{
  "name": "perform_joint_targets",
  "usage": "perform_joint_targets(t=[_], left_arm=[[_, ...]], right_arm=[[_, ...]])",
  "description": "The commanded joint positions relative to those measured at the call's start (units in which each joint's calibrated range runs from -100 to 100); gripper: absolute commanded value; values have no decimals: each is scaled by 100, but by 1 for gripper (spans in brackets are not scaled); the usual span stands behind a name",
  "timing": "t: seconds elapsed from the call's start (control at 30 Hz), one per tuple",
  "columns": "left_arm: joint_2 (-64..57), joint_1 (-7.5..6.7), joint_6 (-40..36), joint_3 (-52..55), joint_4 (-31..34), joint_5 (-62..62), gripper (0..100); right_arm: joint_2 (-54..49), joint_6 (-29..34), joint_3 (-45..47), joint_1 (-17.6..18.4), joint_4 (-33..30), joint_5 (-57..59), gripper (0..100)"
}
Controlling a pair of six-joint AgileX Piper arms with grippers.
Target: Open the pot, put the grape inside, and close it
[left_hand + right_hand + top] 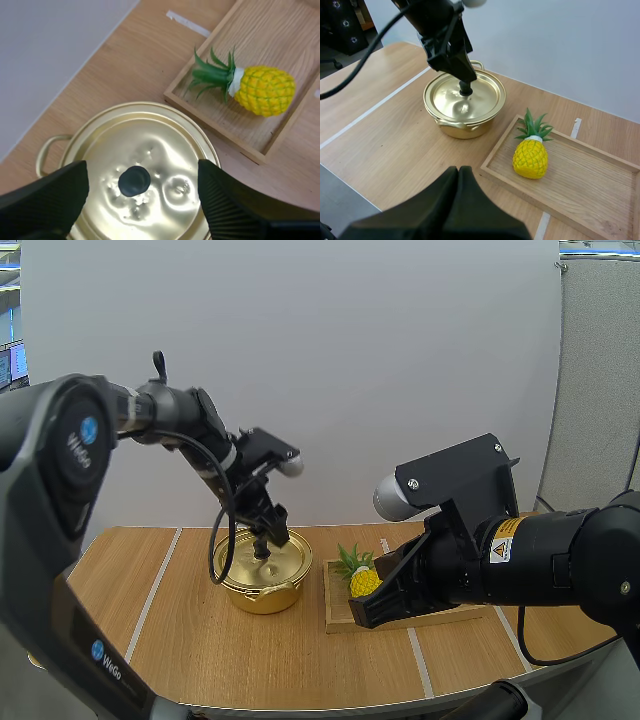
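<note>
One pot (265, 585) stands on the table (200, 640) just left of the middle of the high view. Its one lid (285, 560) is on, and the lid has one black knob (134, 181) at its centre. The left wrist view shows one loop handle (47, 150) on the pot's rim.

Of the two grippers, the left gripper (268, 535) hangs straight over the lid. Its two fingers (50, 197) are spread apart, one on each side of the knob, with bare lid showing between each finger and the knob.

One wooden tray (580, 190) lies just right of the pot, close to it. The only fruit is one yellow pineapple (530, 157), which lies on its side at the tray's end nearest the pot, green leaves pointing toward the back of the table.

The right gripper (459, 172) is at the lower right of the high view, over the tray's near edge beside the pineapple. Its fingers are pressed together into one dark wedge and hold nothing.
</note>
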Motion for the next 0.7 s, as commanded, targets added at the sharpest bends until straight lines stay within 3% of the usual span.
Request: perform_joint_targets(t=[0.0, 0.27, 0.67], left_arm=[[-942, -16, -161, -524, -26, 809, 100], [-2551, -16, -682, -1604, 447, 1829, 100], [-4953, -16, -1117, -2133, 505, 1295, 100]], right_arm=[[-48, 16, 19, -19, 16, -101, 0], [-48, 16, 19, -19, 16, -101, 0], [-48, 16, 19, -19, 28, -101, 0]])
